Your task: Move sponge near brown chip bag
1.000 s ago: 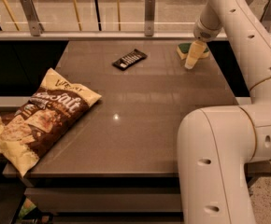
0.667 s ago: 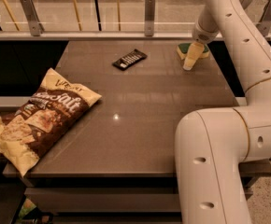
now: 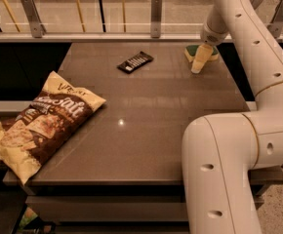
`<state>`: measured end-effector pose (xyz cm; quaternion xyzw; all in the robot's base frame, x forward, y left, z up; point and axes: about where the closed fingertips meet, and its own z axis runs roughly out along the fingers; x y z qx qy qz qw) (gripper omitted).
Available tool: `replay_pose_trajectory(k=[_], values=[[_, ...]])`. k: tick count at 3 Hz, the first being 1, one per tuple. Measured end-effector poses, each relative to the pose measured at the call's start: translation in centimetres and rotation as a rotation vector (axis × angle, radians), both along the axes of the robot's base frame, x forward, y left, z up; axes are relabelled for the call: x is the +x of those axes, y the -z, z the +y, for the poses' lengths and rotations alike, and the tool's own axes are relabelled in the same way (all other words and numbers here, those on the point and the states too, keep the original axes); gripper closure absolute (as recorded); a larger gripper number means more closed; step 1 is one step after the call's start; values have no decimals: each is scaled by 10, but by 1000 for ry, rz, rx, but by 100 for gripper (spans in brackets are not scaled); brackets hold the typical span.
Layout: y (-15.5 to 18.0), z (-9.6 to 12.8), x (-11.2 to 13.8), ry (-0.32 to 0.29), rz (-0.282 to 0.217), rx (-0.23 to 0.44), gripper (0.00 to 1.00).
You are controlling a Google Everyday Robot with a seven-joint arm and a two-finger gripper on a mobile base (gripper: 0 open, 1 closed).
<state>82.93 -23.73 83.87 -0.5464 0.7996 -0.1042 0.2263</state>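
Observation:
The sponge (image 3: pixel 194 52), pale yellow with a dark green top, lies at the far right of the brown table (image 3: pixel 146 106). My gripper (image 3: pixel 199 65) hangs over it, its cream finger pointing down in front of the sponge and covering its middle. The brown chip bag (image 3: pixel 39 123), large and cream-yellow with a dark brown band, lies at the table's left front, hanging over the edge. Sponge and bag are far apart.
A flat dark wrapped bar (image 3: pixel 135 62) lies at the far middle of the table. A rail with metal posts (image 3: pixel 155 14) runs behind the far edge. My white arm (image 3: pixel 239 150) fills the right front of the view.
The gripper has shifted slightly to the left over the sponge. The sponge, bar and bag have not moved.

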Motion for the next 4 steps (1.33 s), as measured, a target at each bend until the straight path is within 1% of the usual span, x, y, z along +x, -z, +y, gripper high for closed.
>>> replay_pose_trajectory(k=[2, 3, 4], values=[[-4, 0, 0, 0, 0, 0, 64], [0, 2, 0, -1, 3, 0, 89], [1, 2, 1, -2, 5, 1, 100]])
